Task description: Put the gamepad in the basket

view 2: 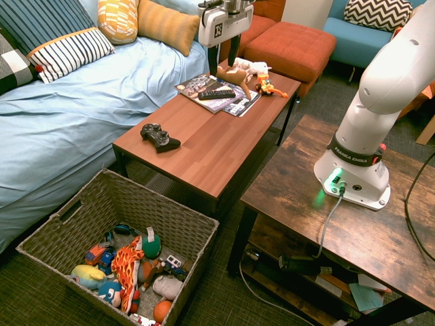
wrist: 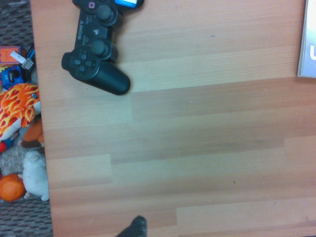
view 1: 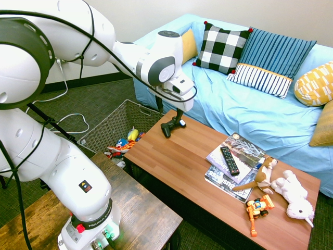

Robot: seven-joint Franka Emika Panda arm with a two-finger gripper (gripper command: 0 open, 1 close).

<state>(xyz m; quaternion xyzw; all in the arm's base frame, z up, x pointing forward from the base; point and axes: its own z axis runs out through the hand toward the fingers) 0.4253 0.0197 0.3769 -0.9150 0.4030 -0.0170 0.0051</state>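
The black gamepad lies flat on the reddish wooden coffee table, near the table end closest to the basket. It also shows in the wrist view as the gamepad with its sticks facing up. In the first exterior view the gamepad sits partly behind the fingers. My gripper hangs well above the table, over its middle, open and empty; from the other side the gripper shows the same. The woven basket stands on the floor just beyond that table end, and its rim is in view too.
Several toys fill the basket's bottom. Magazines with a slim black remote lie at the table's other end, beside plush animals and an orange toy. A blue sofa with cushions runs along the table.
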